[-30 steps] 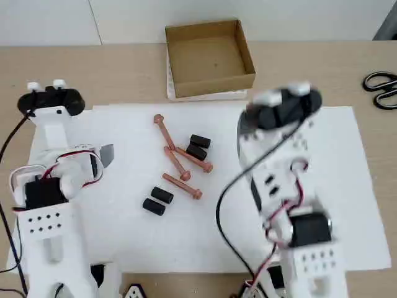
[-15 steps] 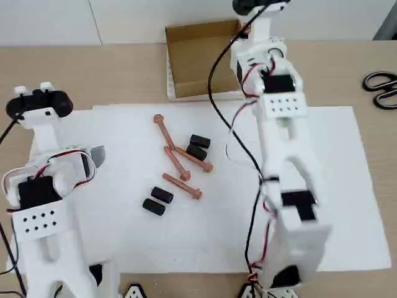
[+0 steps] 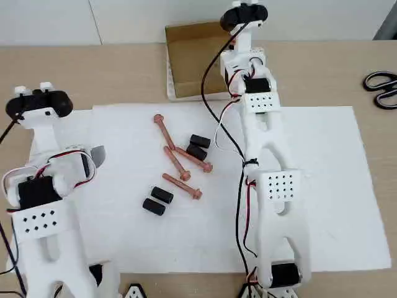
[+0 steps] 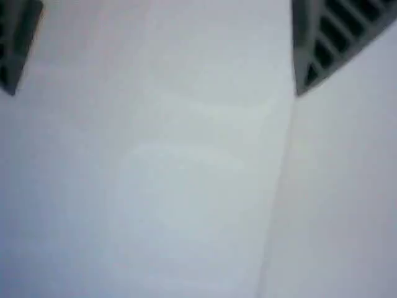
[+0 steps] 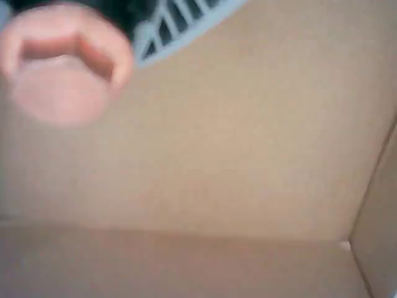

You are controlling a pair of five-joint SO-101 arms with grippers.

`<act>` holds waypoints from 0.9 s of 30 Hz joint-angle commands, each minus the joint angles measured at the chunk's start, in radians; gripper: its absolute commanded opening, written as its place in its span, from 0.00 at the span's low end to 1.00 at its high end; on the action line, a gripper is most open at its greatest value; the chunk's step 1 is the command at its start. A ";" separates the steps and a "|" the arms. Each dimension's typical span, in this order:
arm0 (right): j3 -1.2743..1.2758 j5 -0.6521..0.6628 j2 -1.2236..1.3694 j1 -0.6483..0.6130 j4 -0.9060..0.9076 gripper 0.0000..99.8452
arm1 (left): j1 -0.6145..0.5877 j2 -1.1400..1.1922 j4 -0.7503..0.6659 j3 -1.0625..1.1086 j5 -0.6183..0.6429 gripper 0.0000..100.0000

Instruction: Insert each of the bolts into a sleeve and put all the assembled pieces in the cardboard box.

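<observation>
Light wooden table (image 3: pixel 93 74), white wall (image 3: pixel 49 18) behind

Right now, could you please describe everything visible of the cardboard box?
The cardboard box is brown, shallow and open-topped, with low upright walls and a floor that is bare where it shows. It sits flat on the tan table just beyond the white sheet, with something white showing under its near edge. The right arm covers its right part in the high view and holds a pink bolt above the floor.
</observation>
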 commanded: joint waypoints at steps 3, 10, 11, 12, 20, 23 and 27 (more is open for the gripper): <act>-0.100 0.003 0.005 -0.001 -0.022 0.00 | -0.003 0.003 0.014 -0.038 -0.002 0.27; -0.098 0.003 0.005 -0.002 -0.008 0.12 | -0.003 0.000 0.023 -0.038 -0.002 0.27; -0.100 0.003 0.002 -0.002 0.012 0.16 | -0.003 0.000 0.023 -0.038 -0.002 0.27; -0.100 0.003 0.001 -0.002 0.031 0.19 | -0.003 0.000 0.023 -0.038 -0.002 0.27; -0.215 0.003 0.001 -0.001 0.096 0.24 | -0.003 0.000 0.021 -0.039 -0.002 0.27; -0.345 0.002 0.001 -0.012 0.209 0.24 | -0.003 0.000 0.021 -0.039 -0.002 0.27; -0.535 -0.002 0.001 -0.033 0.398 0.24 | 0.002 0.000 0.018 -0.041 -0.002 0.27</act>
